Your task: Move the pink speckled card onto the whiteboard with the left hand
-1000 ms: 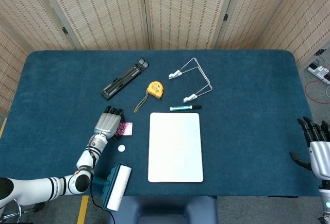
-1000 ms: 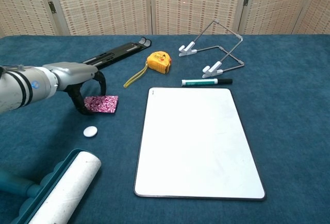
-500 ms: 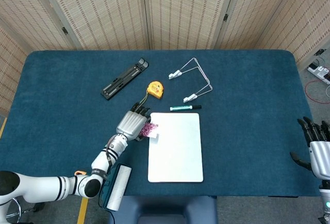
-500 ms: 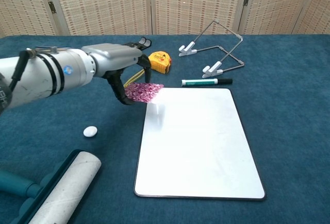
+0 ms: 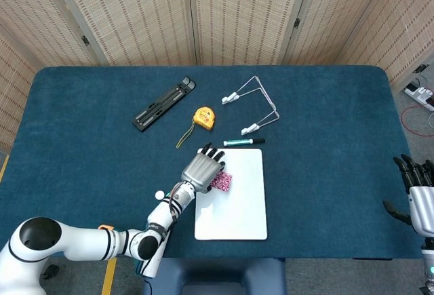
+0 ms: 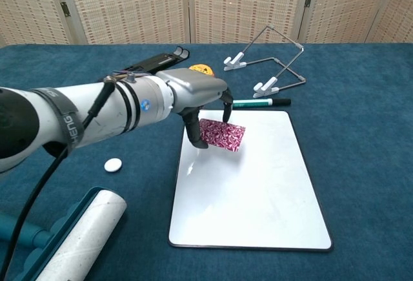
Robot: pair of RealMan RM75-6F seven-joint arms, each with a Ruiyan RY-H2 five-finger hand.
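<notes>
My left hand [image 5: 202, 168] [image 6: 200, 103] hovers over the upper left part of the whiteboard [image 5: 241, 207] [image 6: 258, 184], gripping the pink speckled card [image 5: 221, 182] [image 6: 221, 134]. The card hangs from the fingers just above the board's surface, tilted a little. In the head view the hand covers part of the card. My right hand [image 5: 418, 193] is at the table's right edge in the head view, fingers apart, holding nothing.
A black-capped marker [image 5: 243, 142] [image 6: 258, 103] lies just beyond the whiteboard. A yellow tape measure [image 5: 204, 117], a black folding stand [image 5: 165, 103] and a wire stand [image 5: 252, 104] lie further back. A white button [image 6: 113, 164] and a lint roller [image 6: 77, 239] sit near left.
My left hand has lifted the pink card from the cloth left of the whiteboard and carried it rightward, over the board's edge to above its upper left area. The right hand has not moved.
</notes>
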